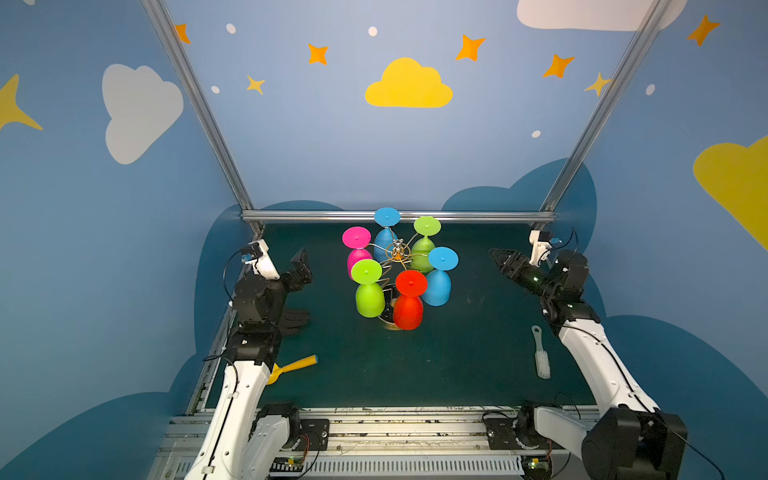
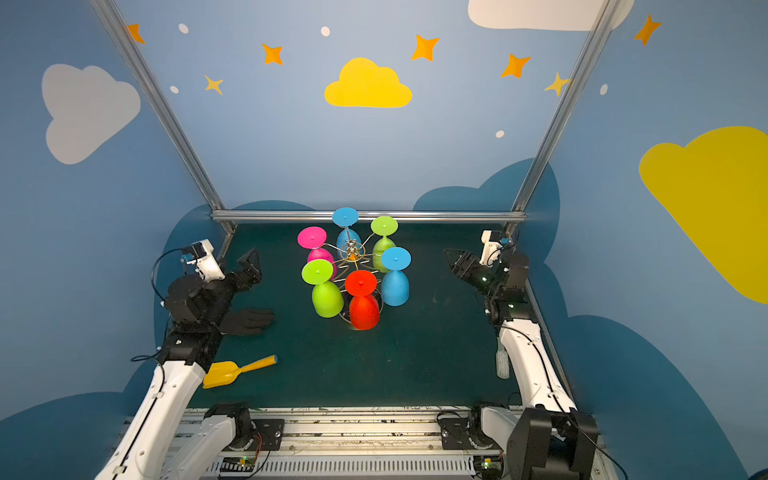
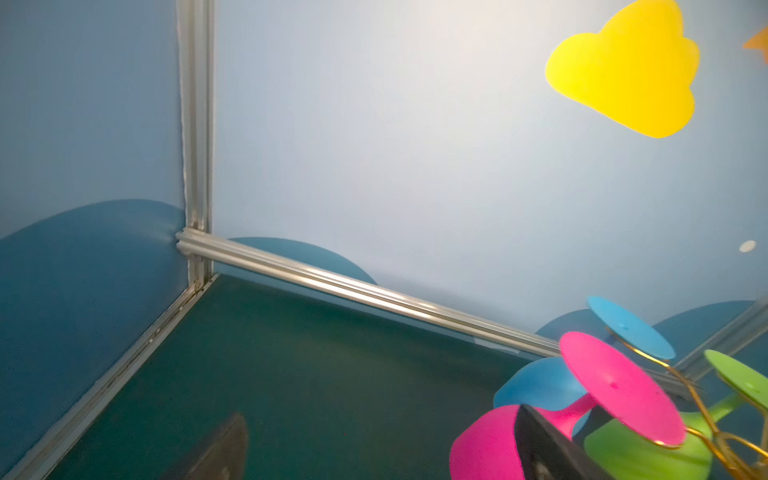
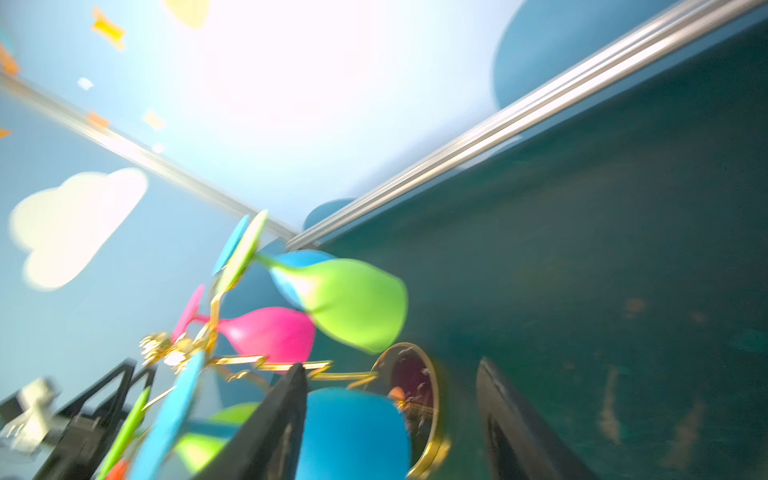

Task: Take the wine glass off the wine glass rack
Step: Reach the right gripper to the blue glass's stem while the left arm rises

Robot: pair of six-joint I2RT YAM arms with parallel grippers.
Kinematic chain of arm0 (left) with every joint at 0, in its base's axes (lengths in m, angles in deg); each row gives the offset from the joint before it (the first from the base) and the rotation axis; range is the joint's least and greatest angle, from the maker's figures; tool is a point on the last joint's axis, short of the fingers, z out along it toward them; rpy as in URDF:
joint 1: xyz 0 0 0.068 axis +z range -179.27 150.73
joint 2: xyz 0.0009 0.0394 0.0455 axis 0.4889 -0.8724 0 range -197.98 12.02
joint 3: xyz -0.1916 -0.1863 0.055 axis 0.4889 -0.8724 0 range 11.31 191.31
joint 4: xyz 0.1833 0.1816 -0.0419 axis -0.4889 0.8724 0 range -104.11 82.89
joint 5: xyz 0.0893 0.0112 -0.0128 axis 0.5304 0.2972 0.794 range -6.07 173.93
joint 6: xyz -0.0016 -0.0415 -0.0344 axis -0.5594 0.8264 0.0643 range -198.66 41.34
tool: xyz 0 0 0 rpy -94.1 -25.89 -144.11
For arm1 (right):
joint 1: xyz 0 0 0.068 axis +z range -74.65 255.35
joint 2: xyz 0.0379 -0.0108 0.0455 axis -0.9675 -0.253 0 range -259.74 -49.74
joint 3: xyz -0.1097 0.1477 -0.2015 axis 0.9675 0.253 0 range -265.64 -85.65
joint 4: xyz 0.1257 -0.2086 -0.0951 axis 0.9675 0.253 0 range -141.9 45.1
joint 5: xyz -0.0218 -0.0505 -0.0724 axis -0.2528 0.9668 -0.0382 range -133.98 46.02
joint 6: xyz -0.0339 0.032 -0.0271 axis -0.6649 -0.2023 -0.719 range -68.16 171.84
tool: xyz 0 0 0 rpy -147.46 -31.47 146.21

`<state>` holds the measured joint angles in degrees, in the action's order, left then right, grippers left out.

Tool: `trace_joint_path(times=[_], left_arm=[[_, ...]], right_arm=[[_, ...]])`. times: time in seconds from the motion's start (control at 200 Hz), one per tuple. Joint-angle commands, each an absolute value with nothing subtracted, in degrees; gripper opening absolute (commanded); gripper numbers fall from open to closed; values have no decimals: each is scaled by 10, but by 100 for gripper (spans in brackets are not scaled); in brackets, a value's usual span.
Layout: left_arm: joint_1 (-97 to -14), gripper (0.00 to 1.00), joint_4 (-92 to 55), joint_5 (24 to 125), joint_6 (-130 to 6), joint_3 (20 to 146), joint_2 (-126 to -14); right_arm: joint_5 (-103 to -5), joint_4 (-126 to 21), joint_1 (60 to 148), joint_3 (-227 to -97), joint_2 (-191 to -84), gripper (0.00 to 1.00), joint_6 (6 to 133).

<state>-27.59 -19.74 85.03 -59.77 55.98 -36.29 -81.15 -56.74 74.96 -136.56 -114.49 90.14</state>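
The rack (image 1: 397,252), six glasses (image 1: 408,305) hanging on it, stands mid-tabletop (image 1: 415,365), well apart from my left fingers (image 1: 300,258), spread wide, and my right fingers (image 1: 500,256), parted and empty, nearest the blue glass (image 1: 439,286).

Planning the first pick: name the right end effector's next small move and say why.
Probably ease the right end effector leftward toward the bowl of the nearer blue wine glass. That glass hangs upside down on the right side of the wine glass rack, closest to this end effector, which stands well apart from it, open and empty.
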Motion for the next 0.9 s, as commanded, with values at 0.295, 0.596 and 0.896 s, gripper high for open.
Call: trace_joint_path(times=[0.295, 0.596, 0.896], left_arm=[[-224, 100, -168, 767, -581, 565, -349], [-218, 100, -159, 753, -566, 564, -340], [-214, 100, -158, 752, -557, 560, -333]], right_arm=[[-862, -468, 877, -1459, -1134, 66, 896], [-842, -444, 910, -1471, -1169, 64, 906], [-846, -475, 922, -1478, -1190, 52, 932]])
